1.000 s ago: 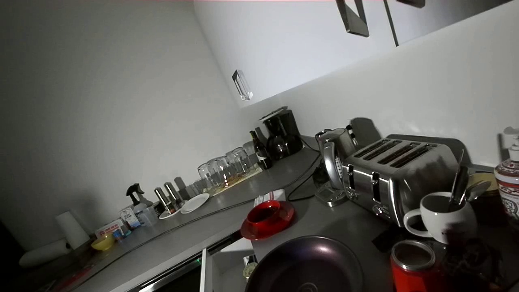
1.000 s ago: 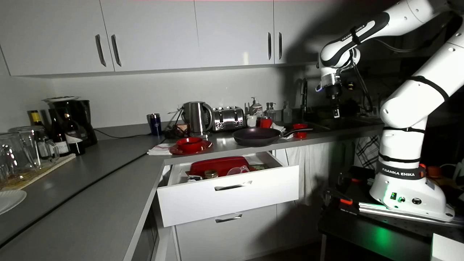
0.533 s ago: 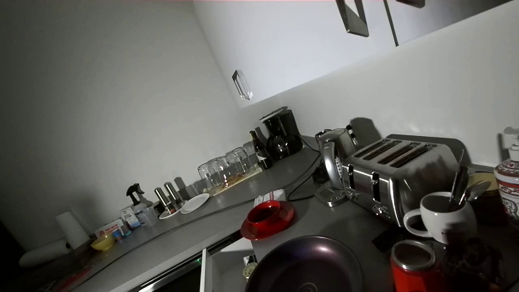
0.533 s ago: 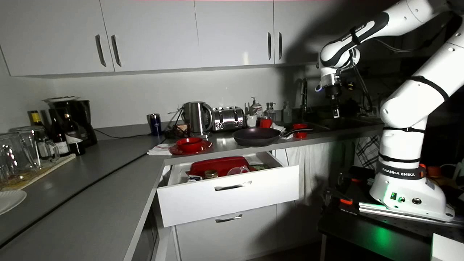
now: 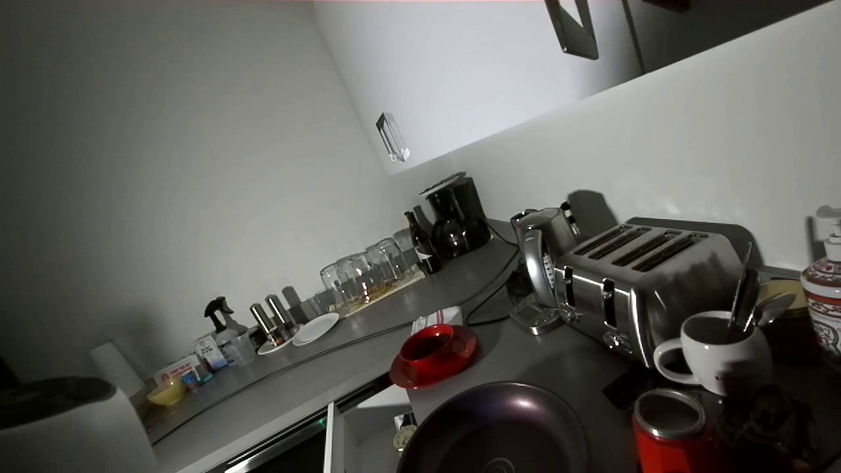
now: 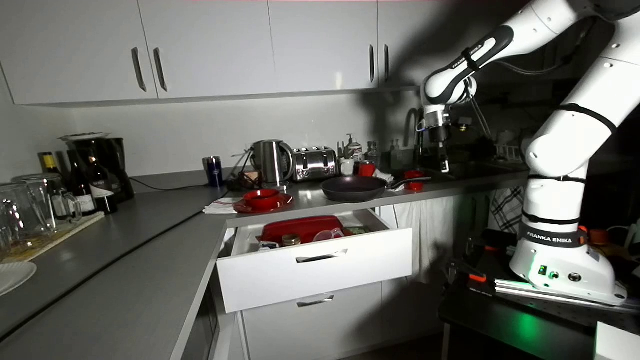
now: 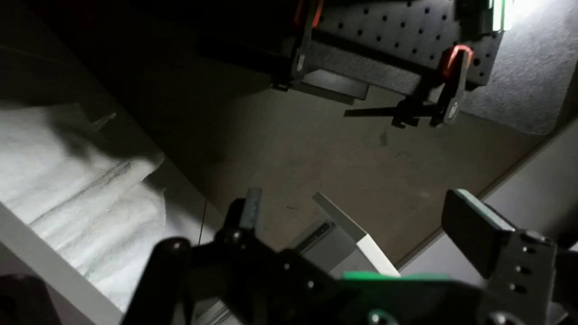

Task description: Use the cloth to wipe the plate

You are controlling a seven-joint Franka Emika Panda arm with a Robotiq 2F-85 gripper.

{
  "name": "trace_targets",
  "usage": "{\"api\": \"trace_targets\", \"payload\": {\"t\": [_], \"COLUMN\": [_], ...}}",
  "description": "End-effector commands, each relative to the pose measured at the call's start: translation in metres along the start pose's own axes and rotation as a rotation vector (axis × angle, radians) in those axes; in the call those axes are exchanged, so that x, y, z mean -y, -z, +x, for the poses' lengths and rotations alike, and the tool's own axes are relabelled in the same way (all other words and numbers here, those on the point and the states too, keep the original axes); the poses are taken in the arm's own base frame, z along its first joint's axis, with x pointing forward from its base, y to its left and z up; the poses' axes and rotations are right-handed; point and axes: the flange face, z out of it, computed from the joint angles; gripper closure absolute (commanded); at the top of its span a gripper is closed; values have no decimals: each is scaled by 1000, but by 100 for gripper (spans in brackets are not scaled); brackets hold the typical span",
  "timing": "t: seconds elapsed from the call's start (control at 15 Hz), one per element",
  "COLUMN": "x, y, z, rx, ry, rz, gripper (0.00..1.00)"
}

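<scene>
Cloth (image 6: 382, 175) not yet grasped, wiping not yet begun

The pincer (image 7: 356, 207) stands spread wide, nothing between its fingers (image 7: 472, 230); past them the wrist view shows floor (image 7: 379, 162). I judge the fetching step to be in hand: getting to the cloth, with no contact made.

In an exterior view the cloth lies crumpled on the desk (image 6: 311, 198), to the left of the pincer and a little lower, near the handle (image 6: 412, 180) of the plate (image 6: 354, 188), as I take the dark, shallow dish to be; whether cloth and handle touch I cannot tell. The plate lies on the same side of the pincer, farther off than the cloth.

The next move calls for bringing the pincer sideways until it hangs over the cloth, then lowering it with a finger on either side of a raised fold. A red vessel (image 6: 414, 174) sits between cloth and pincer in that view, so a low approach could knock it or catch the handle. Soft fabric should gather readily; the pinch ought to leave enough hanging below the fingers to rub the plate.
</scene>
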Motion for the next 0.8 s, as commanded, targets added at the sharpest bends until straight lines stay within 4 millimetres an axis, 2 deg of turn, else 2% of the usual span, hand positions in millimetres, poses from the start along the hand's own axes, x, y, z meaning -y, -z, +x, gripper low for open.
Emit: {"api": "trace_targets", "payload": {"t": [0.0,0.2,0.47,0.6,0.73], "x": [-4,-20,-48,-63,-78], "y": [13,37,83,96,100], "z": [37,52,52,53,55], "rx": [-69,-154,-262,-288,-300], "ry": [-33,-96,-197,-225,-214], "rz": [-91,-143,-203,-242,-304], "gripper": [0,0,0,0,0]}}
